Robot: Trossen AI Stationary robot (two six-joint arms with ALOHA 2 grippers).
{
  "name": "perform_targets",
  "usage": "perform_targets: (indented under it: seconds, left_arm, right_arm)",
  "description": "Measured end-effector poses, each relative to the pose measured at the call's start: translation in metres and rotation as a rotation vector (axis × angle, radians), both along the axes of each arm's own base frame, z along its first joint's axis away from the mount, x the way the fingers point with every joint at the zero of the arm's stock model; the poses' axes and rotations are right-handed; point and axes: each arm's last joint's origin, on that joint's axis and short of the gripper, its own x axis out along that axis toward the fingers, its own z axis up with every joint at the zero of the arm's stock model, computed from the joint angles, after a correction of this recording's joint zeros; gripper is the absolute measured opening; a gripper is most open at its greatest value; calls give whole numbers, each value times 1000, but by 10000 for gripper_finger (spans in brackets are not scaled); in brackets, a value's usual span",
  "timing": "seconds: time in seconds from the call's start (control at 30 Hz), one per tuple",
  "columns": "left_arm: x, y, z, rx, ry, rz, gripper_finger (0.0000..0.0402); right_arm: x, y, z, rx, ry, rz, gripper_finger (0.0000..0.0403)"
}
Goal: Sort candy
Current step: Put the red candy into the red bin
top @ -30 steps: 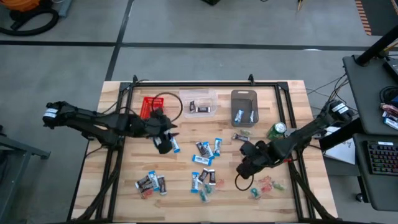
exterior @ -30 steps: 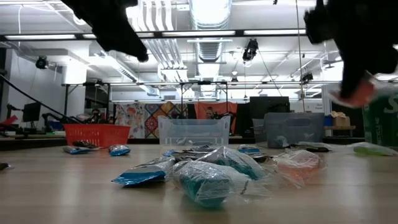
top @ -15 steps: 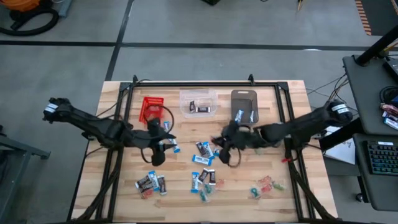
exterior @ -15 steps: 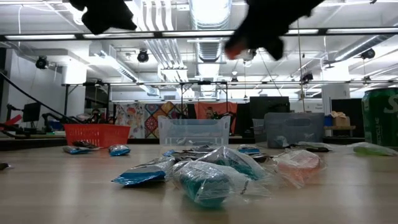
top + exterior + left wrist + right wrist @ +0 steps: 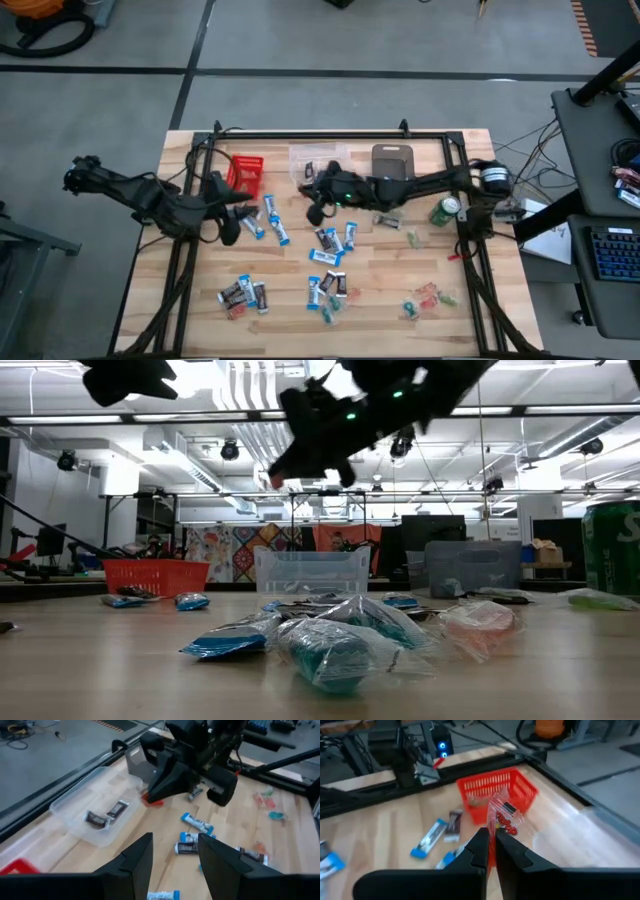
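Note:
Many small wrapped candy pieces [image 5: 330,245], blue-and-white, dark and a few red and green, lie scattered on the wooden table. My right gripper [image 5: 312,207] hangs above the table near the clear bin [image 5: 320,165], shut on a red wrapped candy [image 5: 503,818]. The red basket [image 5: 495,787] stands just beyond it. My left gripper [image 5: 175,845] is open with nothing between its fingers. It hovers at the table's left, near the red basket [image 5: 245,172] and over some blue candies [image 5: 268,222]. My right gripper pinches the red candy by the lower end of its wrapper [image 5: 495,834] between its two fingertips. The fingers come nearly level from the table's right side. The candy sticks out past the fingertips, lifted clear of the table [image 5: 152,800].
Three bins stand along the far edge: the red basket, the clear bin holding dark candies [image 5: 102,815], and a grey bin [image 5: 392,165] with blue ones. A green can [image 5: 445,210] stands at the right. A black frame [image 5: 330,135] borders the table.
My right gripper has carried the red candy from the near right part of the table up and across the scattered candy toward the far left. It has tipped from pointing down to nearly level. My left gripper has drawn back toward the left edge and risen a little.

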Motion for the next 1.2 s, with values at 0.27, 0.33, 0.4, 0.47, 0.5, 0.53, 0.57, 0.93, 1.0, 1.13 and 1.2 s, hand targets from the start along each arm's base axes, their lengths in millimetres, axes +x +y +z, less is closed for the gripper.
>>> perform_targets:
  seconds: [0.27,0.33,0.4,0.47,0.5,0.53,0.57,0.93,1.0,1.13,1.2]
  left_arm:
    - [-13,2,-3,-50,24,17,139]
    - [-13,1,-3,-51,23,6,139]
    - [-14,-1,-3,-52,22,-7,139]
    - [-15,-2,-2,-50,17,-13,139]
    - [-15,-3,-2,-50,17,-19,139]
    - [-16,-4,-2,-50,13,-23,139]
    - [-16,-4,-1,-51,10,-29,139]
    - [-20,-6,0,-42,-13,-22,139]
    - [-20,-6,0,-42,-12,-24,139]
    - [-19,-6,-1,-34,-5,-26,139]
    - [-19,-6,-1,-24,-7,-16,139]
  right_arm:
    - [52,-22,-5,-92,-14,-11,13]
    - [64,-28,-8,-107,-19,-15,13]
    - [75,-33,-11,-116,-26,-22,13]
    - [87,-38,-14,-118,-46,-26,13]
    - [92,-41,-18,-117,-42,-24,13]
    - [98,-42,-20,-115,-49,-15,13]
    - [103,-44,-22,-113,-56,-4,13]
    - [157,-52,-43,-111,-128,-4,13]
    - [161,-54,-46,-109,-137,-8,13]
    - [167,-56,-56,-108,-131,-9,13]
    - [168,-56,-62,-105,-123,-4,13]
